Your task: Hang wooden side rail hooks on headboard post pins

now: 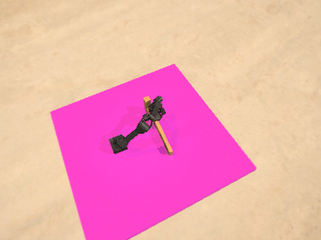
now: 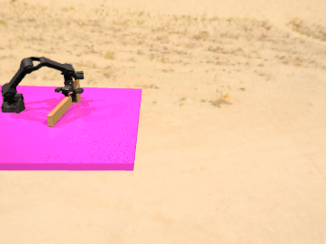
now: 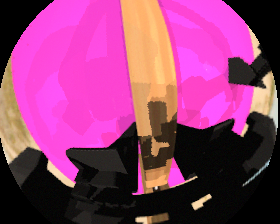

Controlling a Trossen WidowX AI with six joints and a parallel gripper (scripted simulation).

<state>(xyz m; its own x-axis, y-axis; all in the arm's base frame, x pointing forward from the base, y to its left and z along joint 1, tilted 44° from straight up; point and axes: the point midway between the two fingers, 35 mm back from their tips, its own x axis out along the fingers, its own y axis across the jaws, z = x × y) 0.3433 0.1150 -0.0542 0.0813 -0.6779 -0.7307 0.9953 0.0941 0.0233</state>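
Note:
The wooden side rail [image 1: 164, 138] [image 2: 59, 112] [image 3: 147, 50] runs away from the post, its far end low at the magenta table top. My gripper [image 1: 153, 119] [image 2: 71, 97] [image 3: 156, 145] points down and is shut on the rail near its post end, with one dark finger on each side in the wrist view. The headboard post [image 1: 146, 100] [image 2: 78, 95] stands upright just beyond the gripper, partly hidden by it. The hooks, the slot and the pins cannot be made out in the top and exterior views, so whether the hooks touch the pins cannot be told.
The magenta table top [image 1: 199, 160] [image 2: 104, 140] lies under everything. The arm's base [image 1: 118, 143] [image 2: 13, 104] stands at the left in the top and exterior views, and the arm arches over to the rail. Sandy ground [image 1: 266, 72] [image 2: 225, 172] surrounds the table.

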